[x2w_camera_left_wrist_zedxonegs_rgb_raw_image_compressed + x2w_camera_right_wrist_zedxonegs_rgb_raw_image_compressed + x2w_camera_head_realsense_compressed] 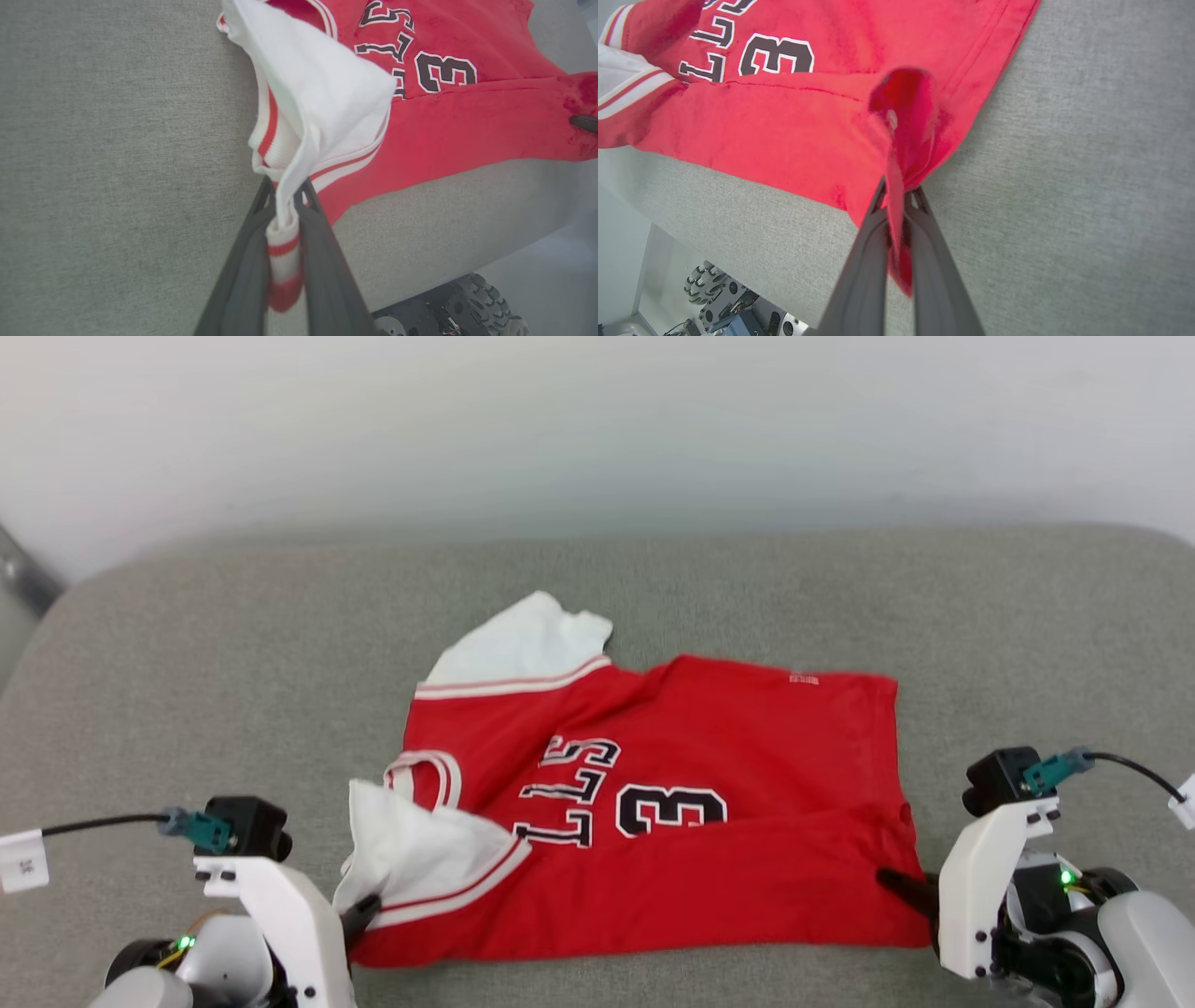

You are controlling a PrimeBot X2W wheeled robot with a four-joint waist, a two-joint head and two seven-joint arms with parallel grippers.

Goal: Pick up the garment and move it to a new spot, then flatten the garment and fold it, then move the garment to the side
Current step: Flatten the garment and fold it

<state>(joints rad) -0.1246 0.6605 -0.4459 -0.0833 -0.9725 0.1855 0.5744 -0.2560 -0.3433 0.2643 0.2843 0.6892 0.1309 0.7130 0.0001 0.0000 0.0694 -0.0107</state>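
Red cloth covers the middle of the grey cushion (187, 663): the shirt (747, 756) lies front up and sideways, collar toward the robot's left and hem toward its right, with its near long edge doubled over the lower part of the black lettering (579, 793). The step in hand looks like the lengthwise fold, worked from both ends at once. The left end effector (364, 907) is clenched on the striped cuff of the near white sleeve (420, 854), the cloth bunched between its fingers. The right end effector (892, 879) is pinched on the near hem corner (906, 102), a peak of red cloth rising from its tips. To do this well, both arms should travel together at one height and pace, holding the edge lightly taut between them so the crease runs straight. The sleeve needs care, since a pull on the cuff alone may only drag the sleeve and leave the body behind. Both arms are lifted above the near edge of the cushion, the left fingers angled up and inward toward the sleeve, the right fingers pointing inward at the hem.
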